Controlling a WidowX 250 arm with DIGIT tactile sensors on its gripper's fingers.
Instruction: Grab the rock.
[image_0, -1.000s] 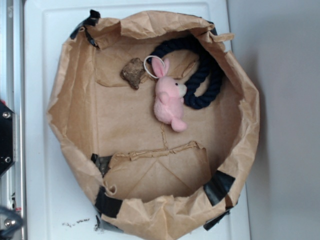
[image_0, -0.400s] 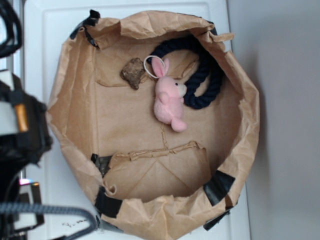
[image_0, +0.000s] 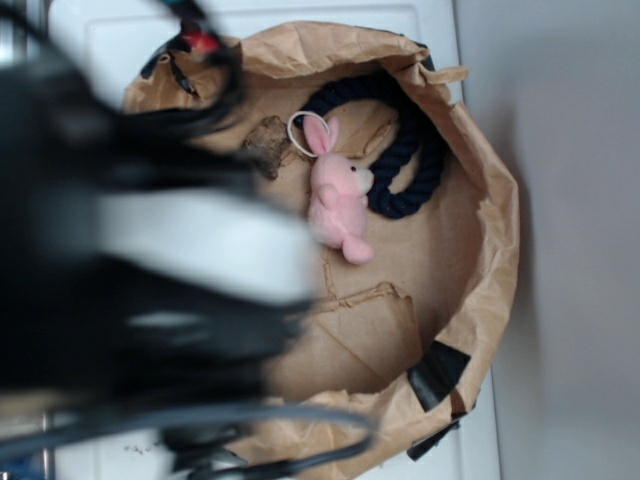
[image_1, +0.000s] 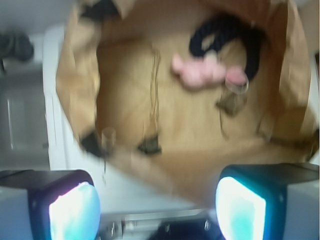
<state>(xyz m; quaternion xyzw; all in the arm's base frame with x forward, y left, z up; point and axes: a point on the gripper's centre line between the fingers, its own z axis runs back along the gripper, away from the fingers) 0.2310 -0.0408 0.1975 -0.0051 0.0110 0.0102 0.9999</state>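
**Closing in on the rock: line up first, then descend**

The rock (image_0: 267, 146) lies on the floor of the brown paper bag (image_0: 480, 250), toward its upper-left part in the exterior view, just beside the pink plush bunny (image_0: 338, 198) and the white ring (image_0: 307, 133) at the bunny's ears. A dark blue rope (image_0: 405, 150) curls behind the bunny. In the wrist view the rock (image_1: 231, 102) shows as a blurred brown lump below the bunny's head, well apart from the gripper (image_1: 157, 210).

The jaws stand wide open and hold nothing; both pads glow at the bottom corners of the wrist view, with the bag's near wall between them and the rock.

The step in hand looks like the approach. To do it well, the arm should clear the bag's crumpled rim before dropping, centre the rock between the 2 pads, and turn the jaws so they straddle its narrower side. Coming down on the side away from the bunny would keep the ring and ears out of the pinch.

No brand, label or writing can be read in either view; the arm is a blur in the exterior view.
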